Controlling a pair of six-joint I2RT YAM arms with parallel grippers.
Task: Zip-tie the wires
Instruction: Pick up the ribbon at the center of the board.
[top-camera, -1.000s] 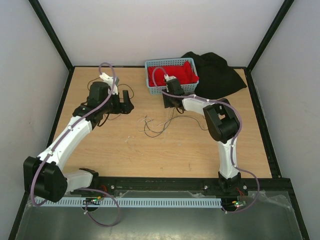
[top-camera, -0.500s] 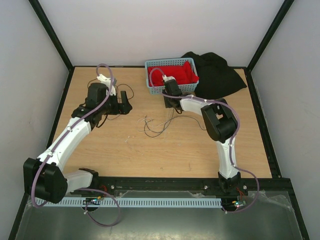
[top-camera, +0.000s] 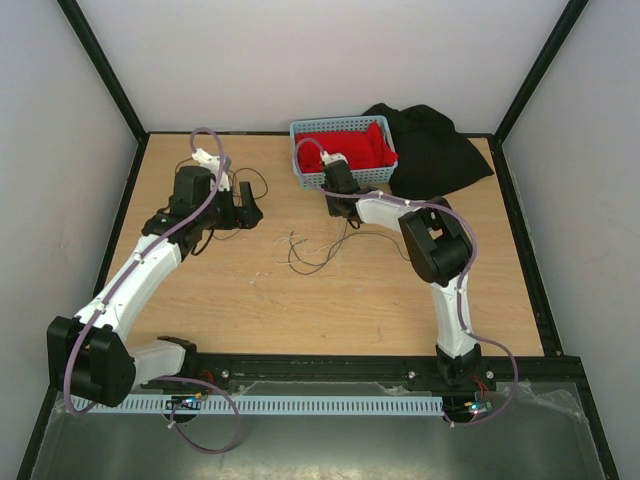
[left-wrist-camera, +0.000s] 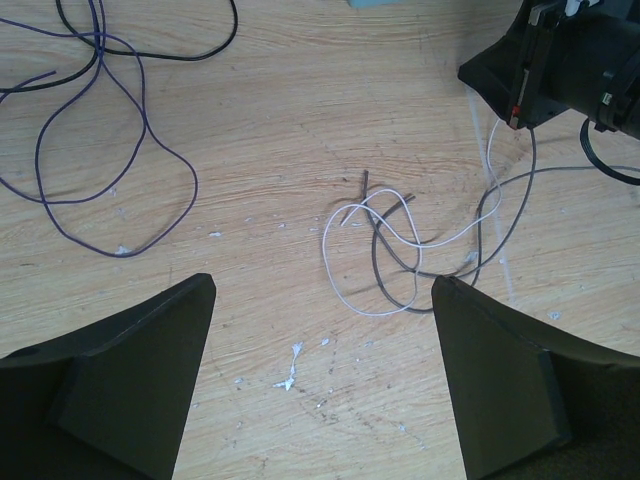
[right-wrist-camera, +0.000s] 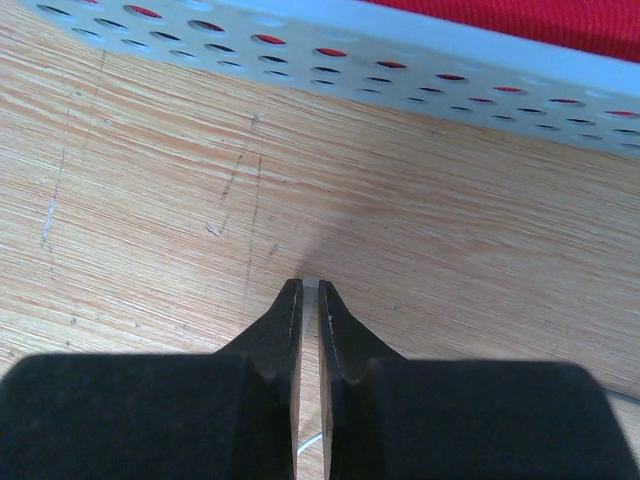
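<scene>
R hand (right-wrist-camera: 310, 300) clenched on thin pale strip (right-wrist-camera: 311, 286), prob. zip tie, by basket (right-wrist-camera: 400, 60) | L hand (left-wrist-camera: 322, 290) released, hovered left of wires (left-wrist-camera: 400, 240) loose mid-worktop (left-wrist-camera: 300, 100), prob. ready to gather them

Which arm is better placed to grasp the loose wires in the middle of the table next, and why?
Probably the left: the left gripper hangs open just left of the wires, while the right gripper is pinched on a thin white strand beside the basket.
</scene>
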